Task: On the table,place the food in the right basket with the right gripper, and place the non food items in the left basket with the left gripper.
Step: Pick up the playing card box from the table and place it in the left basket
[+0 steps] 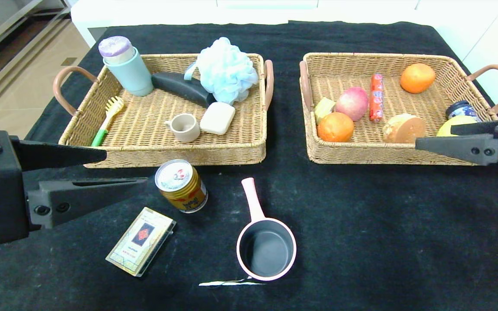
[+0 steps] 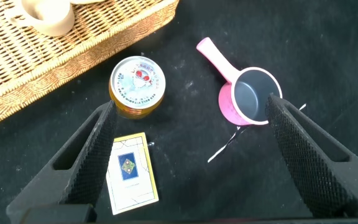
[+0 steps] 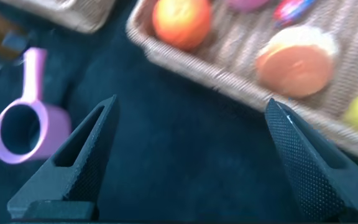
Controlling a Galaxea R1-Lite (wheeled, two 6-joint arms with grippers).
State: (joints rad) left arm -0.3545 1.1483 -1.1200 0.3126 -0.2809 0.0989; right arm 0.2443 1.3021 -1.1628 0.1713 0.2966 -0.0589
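- While both baskets already hold goods, we find three task items still on the table point(image 1: 361, 224): the gold can point(image 1: 181, 185), the card box point(image 1: 141, 241) and the pink saucepan point(image 1: 266, 247).
- We see the tuber point(image 1: 404, 128), the sausage stick point(image 1: 376, 97) and the lemon point(image 1: 452, 125) lying in the right basket point(image 1: 400, 157); the can is the one food item outstanding.
- We note the left hand point(image 1: 126, 168) hovering low at the near left, fingers apart and empty, above the cloth in front of the left basket point(image 1: 167, 153), with the can just off its tips and the card box below it.
- We note the right hand point(image 1: 422, 144) at the far right, over the front wall of the right basket; its wrist view shows the fingers spread wide, holding nothing.
- We judge the step in hand to be the left hand's approach to a non-food item, most likely the card box, which lies closest under its open fingers.
- That box lies flat, so we expect the next move to need a descent with fingers straddling its narrow sides and closing low at the cloth.
- The can stands near the box's far corner, a contact risk.
- Open cloth lies between saucepan and right basket, giving the right hand room to cross for the can.
- The saucepan's handle points toward the front right corner of the left basket, its tip just short of that basket.
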